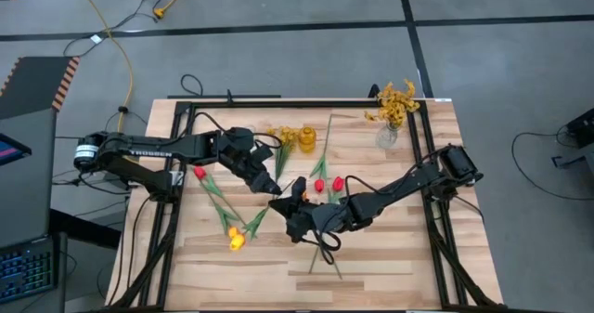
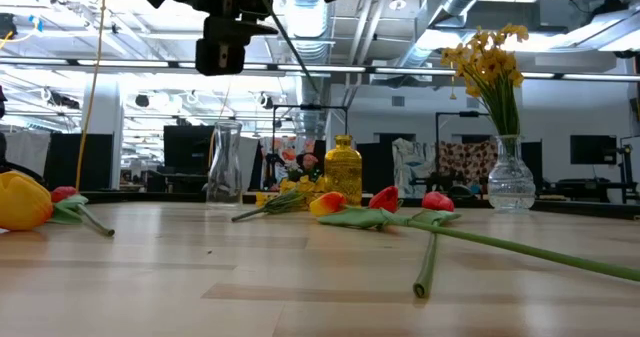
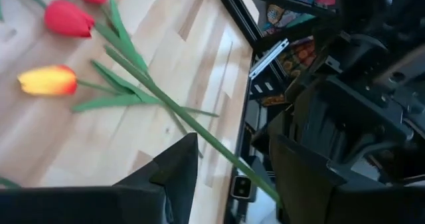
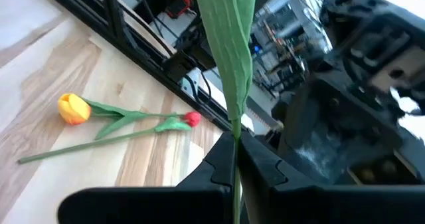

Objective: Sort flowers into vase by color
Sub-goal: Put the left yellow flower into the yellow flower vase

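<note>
Right claw (image 4: pixel 236 159), clamped on a green stem (image 4: pixel 234 51) that runs straight out past its fingers, hangs nearest the red tulips (image 1: pixel 327 184) (left claw (image 3: pixel 229 174) gapes beside it).

Three red tulips (image 1: pixel 198 173), three vases (image 2: pixel 343 167), two mustard-yellow sprays (image 2: pixel 488 62)

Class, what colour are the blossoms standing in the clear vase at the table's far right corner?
Mustard-yellow blossoms in the clear vase; clearest in the low view.
</note>
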You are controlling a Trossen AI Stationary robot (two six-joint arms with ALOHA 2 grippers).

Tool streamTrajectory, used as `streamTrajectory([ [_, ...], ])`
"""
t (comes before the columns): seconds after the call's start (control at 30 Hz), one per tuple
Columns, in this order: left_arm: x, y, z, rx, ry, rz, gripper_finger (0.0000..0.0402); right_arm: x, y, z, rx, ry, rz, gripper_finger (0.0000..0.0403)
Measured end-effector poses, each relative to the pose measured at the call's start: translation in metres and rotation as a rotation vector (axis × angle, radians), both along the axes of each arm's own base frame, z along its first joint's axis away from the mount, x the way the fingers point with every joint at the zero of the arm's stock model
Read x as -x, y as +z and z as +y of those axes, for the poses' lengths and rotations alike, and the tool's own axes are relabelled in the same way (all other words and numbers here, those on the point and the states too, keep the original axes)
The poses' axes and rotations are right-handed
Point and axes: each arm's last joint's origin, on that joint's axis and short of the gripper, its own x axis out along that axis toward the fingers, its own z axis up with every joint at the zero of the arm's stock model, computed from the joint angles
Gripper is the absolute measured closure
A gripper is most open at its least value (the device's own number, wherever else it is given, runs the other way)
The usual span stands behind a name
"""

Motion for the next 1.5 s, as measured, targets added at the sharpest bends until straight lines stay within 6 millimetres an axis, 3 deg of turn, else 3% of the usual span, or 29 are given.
streamTrajectory([
  [0.33,0.005,0.005,0.01,-0.062,0.01,-0.044,0.0228,0.008,0.001,0.008,-0.107,-0.121,-0.041,0.0363],
  [0.63,0.035,0.035,0.014,-0.164,0.025,-0.166,0.0228,0.033,0.049,-0.001,-0.24,-0.161,-0.155,0.0363],
  [0.8,0.061,0.045,0.011,-0.3,0.06,-0.159,0.0228,0.049,0.082,-0.029,-0.342,-0.221,-0.236,0.0363],
  [1.03,0.092,0.059,0.007,-0.465,0.109,-0.193,0.0228,0.065,0.117,-0.089,-0.497,-0.282,-0.386,0.0364],
  [1.2,0.107,0.064,0.006,-0.551,0.14,-0.201,0.0228,0.057,0.109,-0.134,-0.627,-0.198,-0.385,0.0374],
  [1.33,0.112,0.064,0.006,-0.596,0.156,-0.183,0.0228,0.051,0.088,-0.164,-0.62,-0.264,-0.404,0.0374],
  [1.5,0.113,0.059,0.007,-0.638,0.158,-0.142,0.0228,0.057,0.065,-0.19,-0.614,-0.323,-0.456,0.0374],
])
